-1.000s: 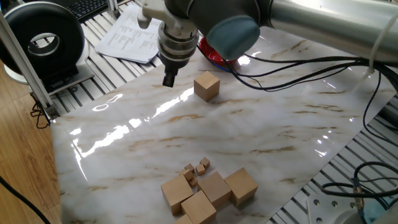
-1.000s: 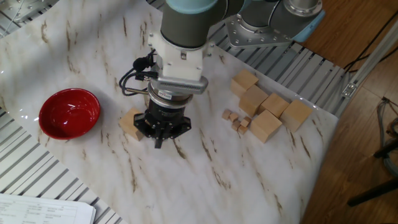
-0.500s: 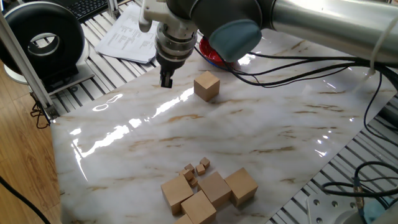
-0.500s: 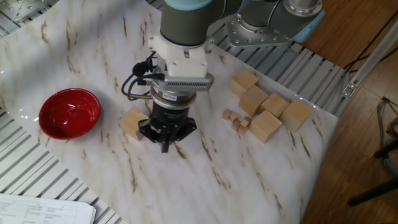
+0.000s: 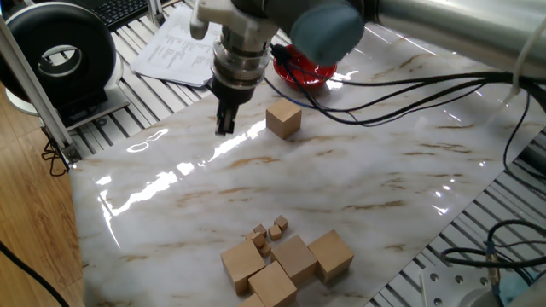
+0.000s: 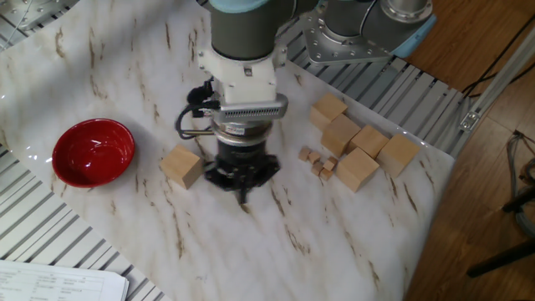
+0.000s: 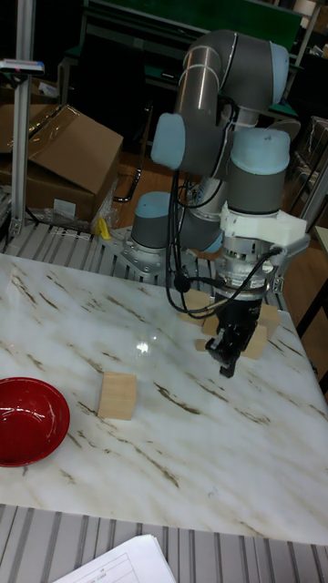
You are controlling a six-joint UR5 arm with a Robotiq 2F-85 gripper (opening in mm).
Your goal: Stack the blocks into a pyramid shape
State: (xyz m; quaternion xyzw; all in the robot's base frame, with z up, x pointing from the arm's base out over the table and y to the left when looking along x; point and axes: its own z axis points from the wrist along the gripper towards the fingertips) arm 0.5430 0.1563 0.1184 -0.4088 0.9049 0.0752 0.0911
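Tan lone block (image 6: 182, 165) sits between red bowl (image 6: 92, 151) and gripper (image 6: 243, 196).

- Illumination: bright, even overhead light in both fixed views; the tall fixed view is dimmer, with a dark background.
- Glare: white specular streaks on the glossy marble tabletop (image 5: 171, 183); a small hotspot appears in the tall fixed view.
- Shadows: soft and short, close under the lone block (image 6: 182, 166).
- Focus: mostly sharp; slight motion blur on the gripper.
- Distortion: no noticeable bending at the edges.

marble table (image 5: 358, 183), wooden floor (image 5: 21, 205)
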